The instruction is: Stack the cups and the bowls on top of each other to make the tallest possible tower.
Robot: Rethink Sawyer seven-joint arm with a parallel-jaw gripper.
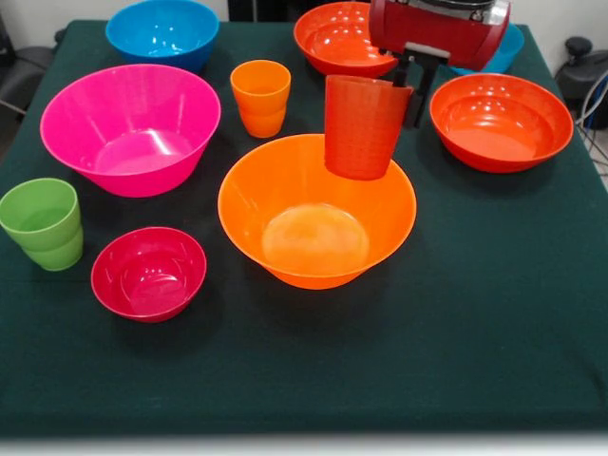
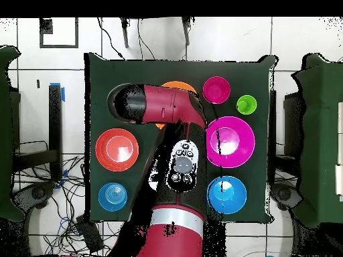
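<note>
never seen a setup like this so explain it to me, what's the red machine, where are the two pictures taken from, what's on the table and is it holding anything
The red machine is a robot arm on a stand at a table covered with a dark green cloth. At its tip is a pincer for grasping things.

One picture is taken from across the table, facing the robot. The other looks straight down from above, so most of what you see there is the arm's back.

The pincer holds a red-orange cup by its rim, lifted above a large orange bowl.

Also on the cloth: a wide pink bowl, a blue bowl, a small crimson bowl, two red-orange bowls, a second blue bowl half hidden in the facing picture, an orange cup and a light green cup. Nothing is stacked yet.
</note>
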